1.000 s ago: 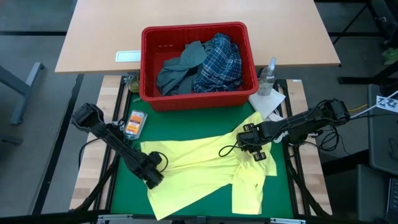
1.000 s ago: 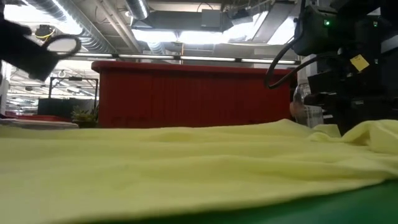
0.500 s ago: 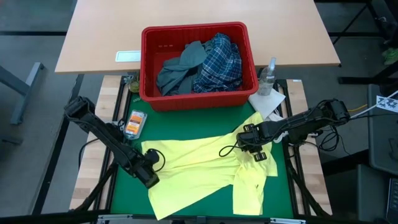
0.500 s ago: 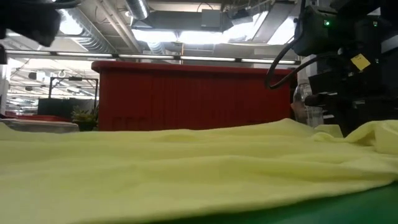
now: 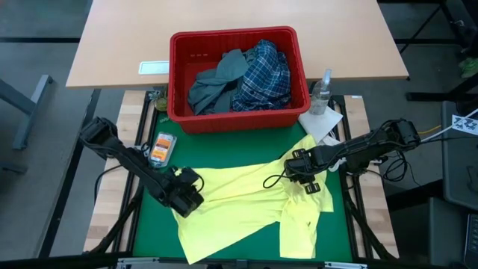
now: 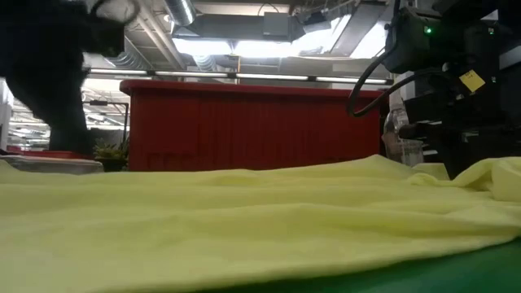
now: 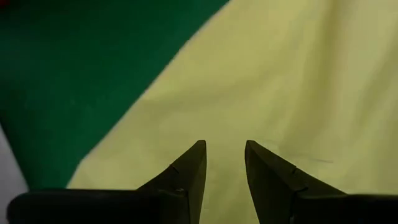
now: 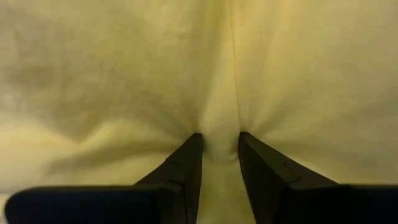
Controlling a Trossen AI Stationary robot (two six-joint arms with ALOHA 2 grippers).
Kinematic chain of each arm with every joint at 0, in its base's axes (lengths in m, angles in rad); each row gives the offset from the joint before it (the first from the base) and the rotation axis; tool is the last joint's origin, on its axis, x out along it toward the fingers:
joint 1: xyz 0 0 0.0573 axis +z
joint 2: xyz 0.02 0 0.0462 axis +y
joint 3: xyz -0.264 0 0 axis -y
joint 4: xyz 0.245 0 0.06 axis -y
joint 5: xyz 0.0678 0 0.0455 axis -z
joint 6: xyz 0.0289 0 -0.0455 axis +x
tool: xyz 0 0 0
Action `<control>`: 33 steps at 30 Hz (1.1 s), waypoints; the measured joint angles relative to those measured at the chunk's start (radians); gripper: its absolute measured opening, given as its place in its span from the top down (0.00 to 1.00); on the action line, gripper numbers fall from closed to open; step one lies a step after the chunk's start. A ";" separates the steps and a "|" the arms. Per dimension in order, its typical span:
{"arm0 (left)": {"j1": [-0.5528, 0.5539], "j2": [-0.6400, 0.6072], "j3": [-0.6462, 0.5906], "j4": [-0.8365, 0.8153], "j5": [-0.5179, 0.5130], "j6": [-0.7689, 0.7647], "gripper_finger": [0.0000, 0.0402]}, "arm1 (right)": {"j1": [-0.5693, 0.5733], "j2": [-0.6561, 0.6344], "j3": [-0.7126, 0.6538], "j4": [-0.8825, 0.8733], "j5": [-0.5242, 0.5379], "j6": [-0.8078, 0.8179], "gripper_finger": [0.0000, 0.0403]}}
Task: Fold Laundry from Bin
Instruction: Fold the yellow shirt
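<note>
The yellow garment (image 5: 246, 205) lies spread, creased, over the green mat (image 5: 149, 224) on the near part of the table, one sleeve-like part reaching toward the right edge; in the low view it fills the foreground (image 6: 244, 220), and both wrist views look down on it (image 7: 280, 81) (image 8: 124, 74). The right hand (image 5: 305, 178) sits on the garment's right part, its fingers (image 8: 186, 162) pushed into the cloth with a ridge of yellow fabric gathered between them, so it pinches the garment; the left hand (image 5: 187, 200) is at the garment's left edge, its fingers (image 7: 189, 171) parted a little above the cloth with nothing between them, whether touching it I cannot tell. Behind the garment stands the red bin (image 5: 295, 75), its slotted wall showing in the low view (image 6: 244, 122); inside lie a grey-blue garment (image 5: 216, 78) and a blue-white plaid shirt (image 5: 263, 75) side by side. Just right of the bin stands a clear bottle (image 5: 321, 91) by a white paper towel (image 5: 323, 123); on the mat, at its far left corner, lies a small orange-labelled packet (image 5: 160, 147).
</note>
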 joint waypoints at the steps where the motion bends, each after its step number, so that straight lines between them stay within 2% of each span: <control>1: 0.010 0.009 -0.010 -0.001 0.001 -0.002 0.74 | 0.000 0.000 0.000 0.000 0.000 0.000 0.73; 16: 0.190 0.033 -0.177 0.023 0.044 -0.002 0.74 | 0.000 0.000 0.000 -0.001 -0.001 0.000 0.73; 24: 0.247 0.030 -0.205 0.024 0.024 0.032 0.74 | 0.000 0.000 0.001 -0.014 -0.039 0.056 0.72; 27: 0.268 0.030 -0.205 0.024 0.024 0.055 0.74 | 0.000 0.000 0.001 -0.028 -0.039 0.057 0.67; 33: 0.312 0.032 -0.207 0.024 0.002 0.076 0.74 | 0.001 0.000 0.001 -0.031 -0.039 0.060 0.50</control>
